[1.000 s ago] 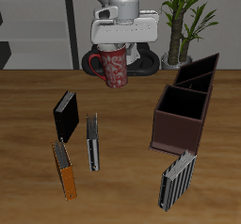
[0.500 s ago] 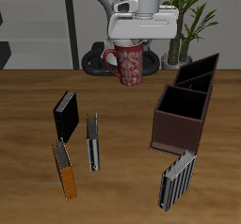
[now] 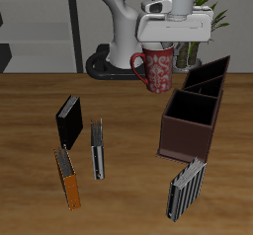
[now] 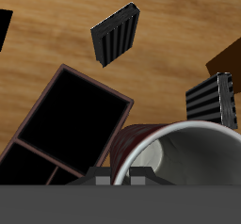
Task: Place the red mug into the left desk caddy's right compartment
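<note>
Left desk caddy [image 3: 188, 130]: dark reddish-brown box with thin tall walls and a divider, standing on the wood table [image 3: 128, 195]. All its wells look dark and empty in the wrist view [image 4: 71, 115]. The caddy's blacker rear compartments stand farther back; nothing visible inside those either.

Gripper [image 3: 166, 47] hangs above the table, back of the reddish-brown caddy's near well and off to its side. It holds the red mug [image 3: 158, 70] by the rim, with the fingers closed narrow on the wall; mug is upright, clear of the table and not over a well. In the wrist view, the mug's rim and pale inside [image 4: 184, 157] sit right under the finger bases, with the caddy's well just beside it.

The mug is red with a pale swirling pattern, and its loop handle faces away from the caddy.

On the table away from the caddy:
- a black book [image 3: 68, 120] farther back
- a grey-spined book [image 3: 97, 148] beside it
- an orange book [image 3: 67, 177] nearer the front edge
- a ribbed dark book [image 3: 186, 188] standing in front of the reddish-brown caddy

A potted plant [image 3: 198, 12] stands behind the table.
</note>
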Motion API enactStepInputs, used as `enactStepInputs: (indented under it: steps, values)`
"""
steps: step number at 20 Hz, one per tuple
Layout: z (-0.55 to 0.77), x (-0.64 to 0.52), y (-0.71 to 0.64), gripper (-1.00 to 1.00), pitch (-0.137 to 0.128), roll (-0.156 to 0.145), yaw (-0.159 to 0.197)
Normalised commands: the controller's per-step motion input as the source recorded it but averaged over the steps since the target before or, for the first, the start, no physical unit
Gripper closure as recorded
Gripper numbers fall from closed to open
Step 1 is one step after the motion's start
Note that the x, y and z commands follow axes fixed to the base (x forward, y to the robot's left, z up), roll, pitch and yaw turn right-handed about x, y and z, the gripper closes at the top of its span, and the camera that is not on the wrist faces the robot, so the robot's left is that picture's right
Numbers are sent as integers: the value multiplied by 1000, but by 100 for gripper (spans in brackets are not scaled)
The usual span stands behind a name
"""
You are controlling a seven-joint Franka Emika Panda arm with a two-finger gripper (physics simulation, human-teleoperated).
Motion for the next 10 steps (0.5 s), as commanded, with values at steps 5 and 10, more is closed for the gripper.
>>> enactStepInputs:
  steps: [5, 10]
  values:
    - [101, 197, 361, 100, -27, 28, 28]
    - [-58, 161, 146, 100, 21, -4, -2]
